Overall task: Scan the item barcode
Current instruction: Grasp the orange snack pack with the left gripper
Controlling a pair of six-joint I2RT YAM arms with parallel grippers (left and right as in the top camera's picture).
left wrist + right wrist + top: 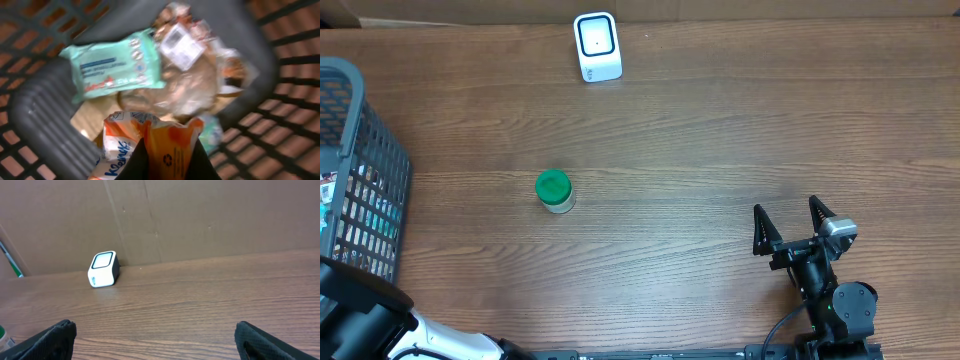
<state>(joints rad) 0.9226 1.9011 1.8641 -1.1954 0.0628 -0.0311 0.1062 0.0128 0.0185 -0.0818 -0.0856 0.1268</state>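
Orange-and-white soft packet [150, 137] fills the bottom centre of your left wrist view, inside the grey basket [35, 115] on top of other wrapped goods. Expect it to be light, crinkly and slippery, and to sag, so take it by a bunched fold. Your left claw [167, 167] is pressed together on its upper edge. Your right claw [788, 222], at the lower right of the overhead frame, stands spread wide above the desk [700, 140], holding nothing.

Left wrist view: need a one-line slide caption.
Left gripper shut on an orange packet inside the grey basket, near a mint-green wipes pack.
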